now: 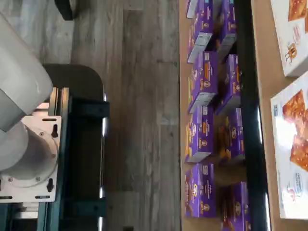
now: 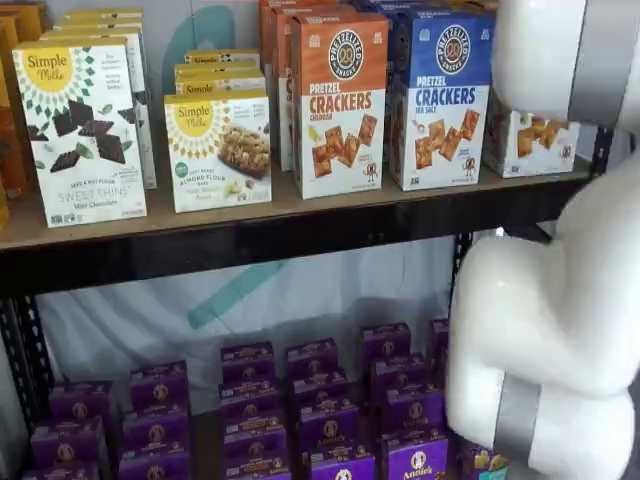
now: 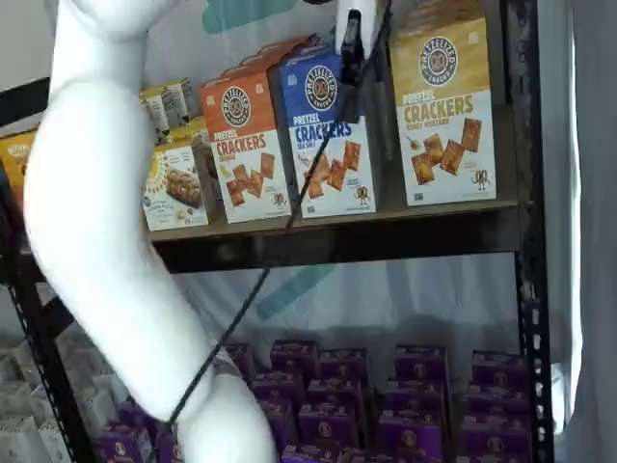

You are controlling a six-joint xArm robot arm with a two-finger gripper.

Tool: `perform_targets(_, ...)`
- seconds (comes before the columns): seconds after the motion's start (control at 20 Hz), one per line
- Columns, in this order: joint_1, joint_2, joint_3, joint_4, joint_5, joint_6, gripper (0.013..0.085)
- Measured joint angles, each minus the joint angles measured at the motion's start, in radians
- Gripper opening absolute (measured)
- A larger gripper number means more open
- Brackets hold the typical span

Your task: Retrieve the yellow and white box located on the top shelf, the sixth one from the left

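Pale sheeting hangs behind the whole rack, and everything here hangs off the top shelf, the tan board with the dark front beam, so I'll place stuff from that. Next biggest is the white arm, which rises in front of the shelf and blocks a good chunk of both shelf views. Below the shelf sits a crowd of small purple boxes. On the shelf itself there's a row of upright boxes: Simple Mills ones toward one end, then the orange-topped Pretzel Crackers box and the blue-topped one. The yellow and white box comes last, right by the shelf's end upright. It stands tall on the board, long axis vertical, face out to the front, with a clear gap between it and the blue-topped box. Smallest bit: the gripper drops in from above the shelf, in front of the top of the blue-topped box. Its fingers are seen side-on, so the gap is hard to make out, but it's spread wide with nothing in it. So the target sits one box over toward the end upright and further back onto the shelf. My guess is it needs to slide sideways first, then reach in.
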Motion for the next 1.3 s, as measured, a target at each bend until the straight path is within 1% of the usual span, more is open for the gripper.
perform_targets(0.05, 0.008, -0.016, 0.019, -0.012, -0.026, 0.000, 0.0850)
perform_targets(0.1, 0.032, -0.065, 0.076, -0.035, -0.089, 0.004, 0.0850)
perform_targets(0.15, 0.046, -0.092, 0.106, -0.044, -0.115, 0.010, 0.0850)
perform_targets(0.25, 0.062, -0.125, 0.147, -0.049, -0.141, 0.022, 0.0850)
perform_targets(0.45, 0.072, -0.163, 0.190, -0.042, -0.165, 0.033, 0.0850)
perform_targets(0.6, 0.064, -0.174, 0.201, -0.026, -0.173, 0.031, 0.0850)
perform_targets(0.65, 0.059, -0.175, 0.201, -0.021, -0.173, 0.029, 0.0850)
perform_targets(0.75, 0.038, -0.176, 0.198, 0.007, -0.177, 0.022, 0.0850)
perform_targets(0.9, -0.001, -0.175, 0.191, 0.060, -0.188, 0.009, 0.0850)
perform_targets(1.1, -0.065, -0.168, 0.175, 0.155, -0.210, -0.008, 0.0850)
perform_targets(1.2, -0.086, -0.156, 0.158, 0.183, -0.216, -0.015, 0.0850)
perform_targets(1.3, -0.105, -0.157, 0.159, 0.212, -0.243, -0.026, 0.0850)
